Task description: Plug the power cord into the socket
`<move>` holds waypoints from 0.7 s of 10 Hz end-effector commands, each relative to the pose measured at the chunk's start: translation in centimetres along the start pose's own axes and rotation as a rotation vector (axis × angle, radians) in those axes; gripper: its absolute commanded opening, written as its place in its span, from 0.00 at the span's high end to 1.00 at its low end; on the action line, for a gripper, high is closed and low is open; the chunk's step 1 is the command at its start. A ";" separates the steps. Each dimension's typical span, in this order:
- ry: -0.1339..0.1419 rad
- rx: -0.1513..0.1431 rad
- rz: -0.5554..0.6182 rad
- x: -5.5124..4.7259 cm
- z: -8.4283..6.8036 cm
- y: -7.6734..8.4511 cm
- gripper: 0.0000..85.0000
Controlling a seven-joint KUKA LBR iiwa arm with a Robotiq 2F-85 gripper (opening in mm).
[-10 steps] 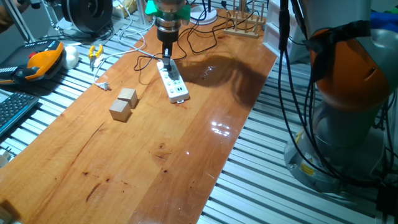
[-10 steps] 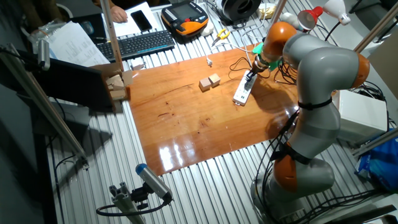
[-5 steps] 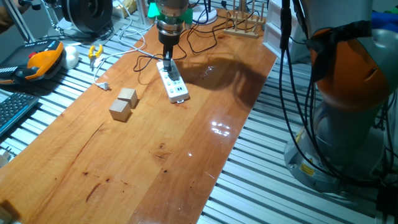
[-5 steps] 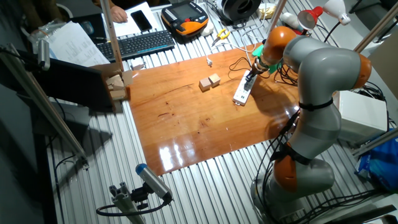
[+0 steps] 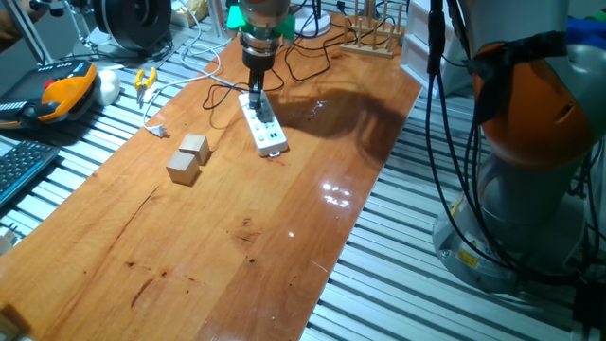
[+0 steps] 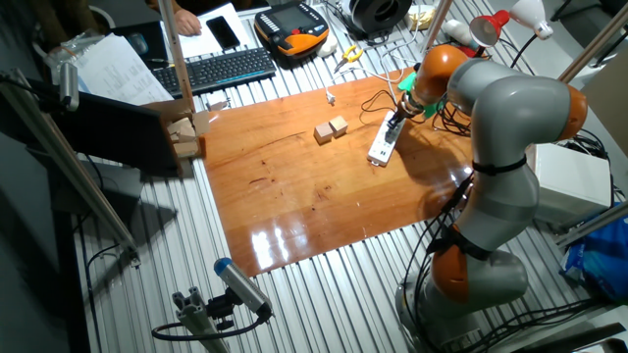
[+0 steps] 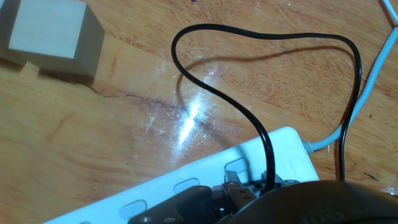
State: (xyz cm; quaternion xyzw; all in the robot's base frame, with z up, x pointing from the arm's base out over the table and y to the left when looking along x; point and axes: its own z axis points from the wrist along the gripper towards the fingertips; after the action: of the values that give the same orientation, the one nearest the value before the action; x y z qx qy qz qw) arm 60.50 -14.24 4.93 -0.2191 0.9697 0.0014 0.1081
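The strip (image 5: 263, 127) lies on the worktop (image 5: 237, 246) directly under the jaws. The cord (image 7: 249, 93) loops out beyond them. Two cubes (image 5: 188, 158) sit side by side, left of the jaws in one fixed view.

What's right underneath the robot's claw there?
The white power strip lies under the gripper, which is at its far end. The thin black power cord runs up to it there. The plug and its outlet are covered by the gripper.

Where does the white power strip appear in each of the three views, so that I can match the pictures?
One fixed view: the power strip lies upper middle on the table, under the gripper.
The other fixed view: it lies upper right, near the arm.
Hand view: it fills the bottom edge.
Shared landmark: the wooden cubes beside it.
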 end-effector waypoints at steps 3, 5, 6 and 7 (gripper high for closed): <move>0.017 -0.030 0.005 -0.1 -0.2 0.4 1.00; 0.005 -0.021 0.005 0.3 0.1 0.4 1.00; 0.005 -0.024 0.005 0.2 0.0 0.6 1.00; 0.013 -0.038 0.007 0.1 -0.4 0.5 1.00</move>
State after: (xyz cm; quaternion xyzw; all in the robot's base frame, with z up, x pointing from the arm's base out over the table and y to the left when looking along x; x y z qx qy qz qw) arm 59.88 -13.80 5.14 -0.2164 0.9716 0.0194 0.0935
